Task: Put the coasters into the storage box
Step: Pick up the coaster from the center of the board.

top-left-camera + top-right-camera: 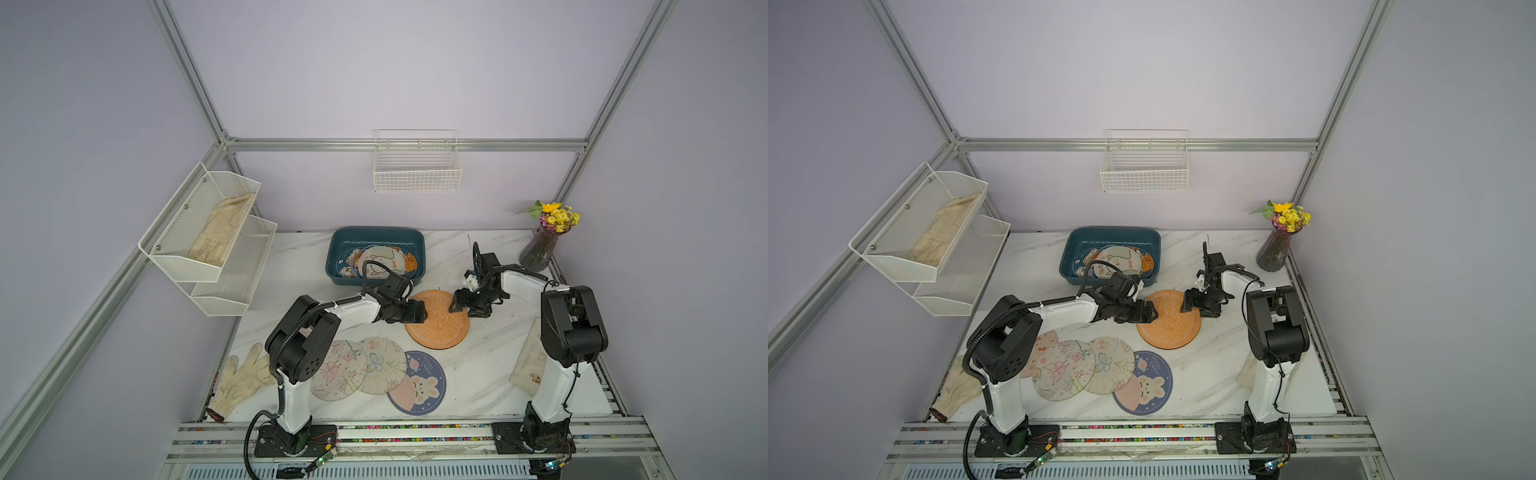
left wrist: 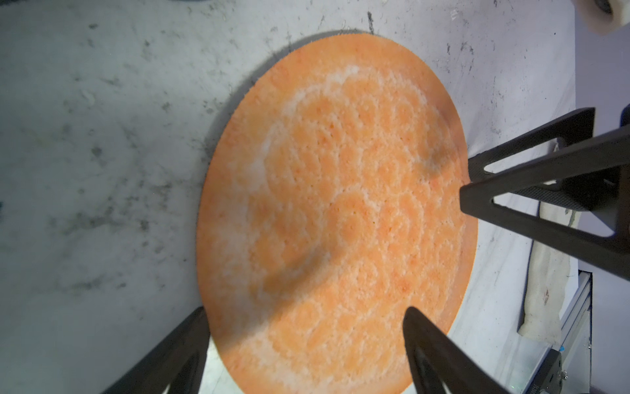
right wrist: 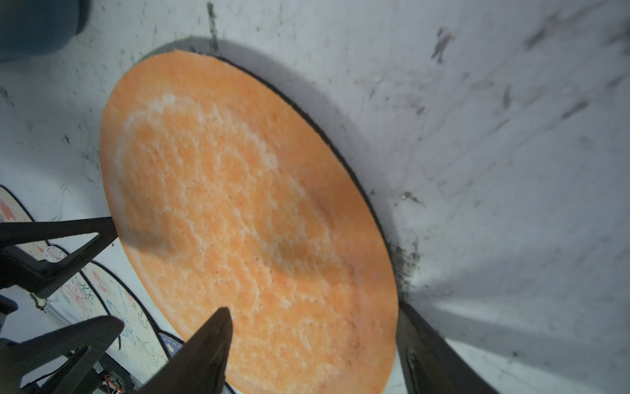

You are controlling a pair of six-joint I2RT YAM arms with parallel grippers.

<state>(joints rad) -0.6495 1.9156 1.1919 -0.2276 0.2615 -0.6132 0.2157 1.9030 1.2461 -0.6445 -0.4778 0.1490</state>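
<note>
Orange coaster (image 1: 437, 320) lies at the middle of the table (image 1: 490, 374), nearly touching the blue bunny one. Box (image 1: 374, 230) sits at 11 o'clock from it, close by, with several coasters (image 1: 380, 259) already overlapped inside. Four more printed ones (image 1: 376, 365) fan out at 7 o'clock, near the front edge.

Handling, as a judgement: thin, light disc with a fuzzy fabric face and a dark backing. It likely flexes and droops if held at one side. Not fragile. The nap should give decent friction. Lying flat on marble, it offers only the rim to grip. Best hold is a pinch across the rim, one finger above and one below, once an edge is raised. Whether any edge is off the marble now, I cannot tell.

Left pincer (image 1: 419, 312) is at the disc's 9 o'clock rim, jaws wide. One finger (image 2: 429, 341) is over the orange face, the other (image 2: 184, 341) is off the rim over bare marble. Nothing is gripped.

Right pincer (image 1: 454, 306) is at the 2 o'clock rim, jaws also spread and straddling the edge the same way. It holds nothing, and contact with the disc is not clear.
</note>
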